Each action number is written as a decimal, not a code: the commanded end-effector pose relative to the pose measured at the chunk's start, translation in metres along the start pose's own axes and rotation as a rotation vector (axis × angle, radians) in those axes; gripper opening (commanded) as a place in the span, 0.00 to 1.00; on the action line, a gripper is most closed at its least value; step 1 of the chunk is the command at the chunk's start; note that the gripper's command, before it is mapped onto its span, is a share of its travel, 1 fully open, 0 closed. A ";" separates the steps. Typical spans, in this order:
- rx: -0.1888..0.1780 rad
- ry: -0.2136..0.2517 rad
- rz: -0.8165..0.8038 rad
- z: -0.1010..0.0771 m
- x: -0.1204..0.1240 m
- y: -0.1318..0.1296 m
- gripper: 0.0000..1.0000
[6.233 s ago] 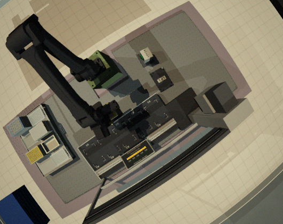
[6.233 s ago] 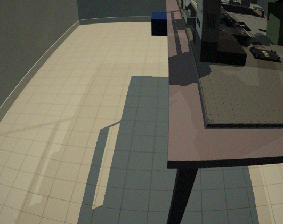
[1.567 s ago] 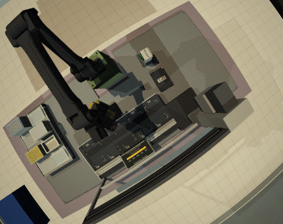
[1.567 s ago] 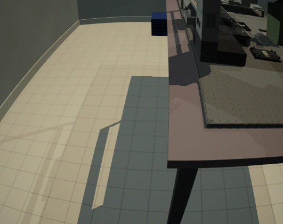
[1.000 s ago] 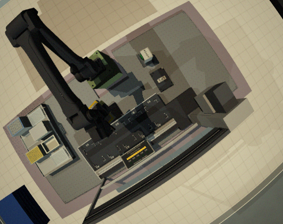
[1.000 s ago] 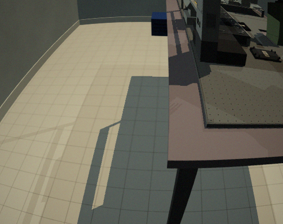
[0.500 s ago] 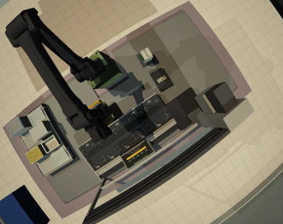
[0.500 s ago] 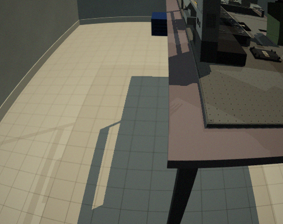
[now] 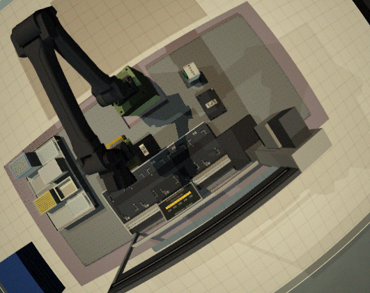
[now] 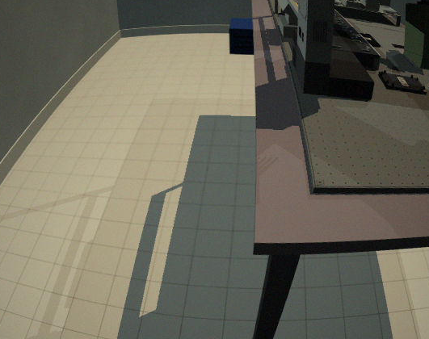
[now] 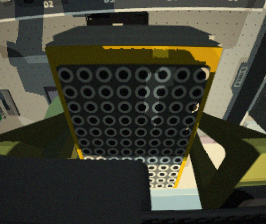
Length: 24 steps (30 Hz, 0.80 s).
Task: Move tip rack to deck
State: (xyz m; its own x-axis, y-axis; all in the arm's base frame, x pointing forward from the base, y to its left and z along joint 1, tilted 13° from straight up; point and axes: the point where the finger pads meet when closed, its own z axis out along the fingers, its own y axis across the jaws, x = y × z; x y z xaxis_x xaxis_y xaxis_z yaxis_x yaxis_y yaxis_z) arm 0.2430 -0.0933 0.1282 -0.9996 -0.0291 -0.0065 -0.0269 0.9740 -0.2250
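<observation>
My gripper is shut on a yellow tip rack. The rack fills the wrist view, with olive fingers on its two long sides. Its top shows rows of pale rings on a grey field, with no gaps that I can see. In the top view the gripper is at the far-left corner of the liquid handler deck, and a yellow edge of the rack shows beside the wrist. The rack is held above the table, between the shelf and the deck. I cannot tell whether a cover is on it.
The shelf at the left holds a blue rack, another yellow rack, and several pale covered items. The READY key and the regrip nest lie behind the deck. The green arm base stands nearby.
</observation>
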 end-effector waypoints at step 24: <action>0.034 -0.066 -0.024 -0.021 -0.025 -0.130 0.00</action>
State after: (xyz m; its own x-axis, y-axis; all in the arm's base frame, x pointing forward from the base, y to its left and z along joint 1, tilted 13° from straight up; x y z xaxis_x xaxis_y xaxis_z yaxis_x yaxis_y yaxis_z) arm 0.2508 -0.1895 0.1498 -0.9991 -0.0406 -0.0086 -0.0378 0.9756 -0.2162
